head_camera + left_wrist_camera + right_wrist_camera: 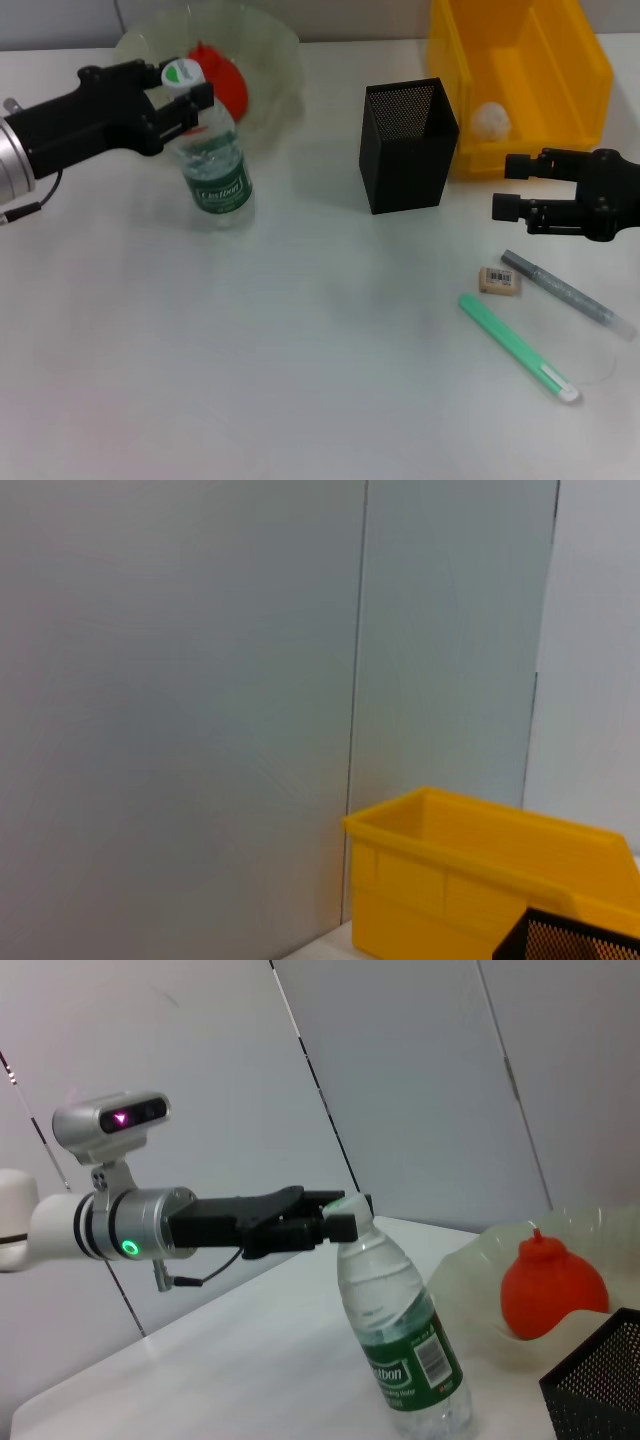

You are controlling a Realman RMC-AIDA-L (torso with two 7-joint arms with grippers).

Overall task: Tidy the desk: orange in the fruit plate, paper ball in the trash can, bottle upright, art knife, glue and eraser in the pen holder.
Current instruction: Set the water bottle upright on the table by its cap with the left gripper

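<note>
A: Where's the bottle [213, 160] now?
B: Standing upright on the tabletop [250, 350], just in front of the fruit plate [270, 50]. The left hand [188, 98] is clenched on its neck just under the white-and-green cap, likely to steady it until it balances.

A: And the rest?
B: The orange [222, 80] sits in the fruit plate, and the paper ball [491, 119] lies in the trash can [580, 70], so those look done. The eraser [500, 281], a green art knife [517, 348] and a grey glue pen [567, 293] lie on the tabletop, near the pen holder [408, 145].

A: The right hand [508, 186]?
B: It hovers released above those three, beside the trash can, probably placed for the next pick.
</note>
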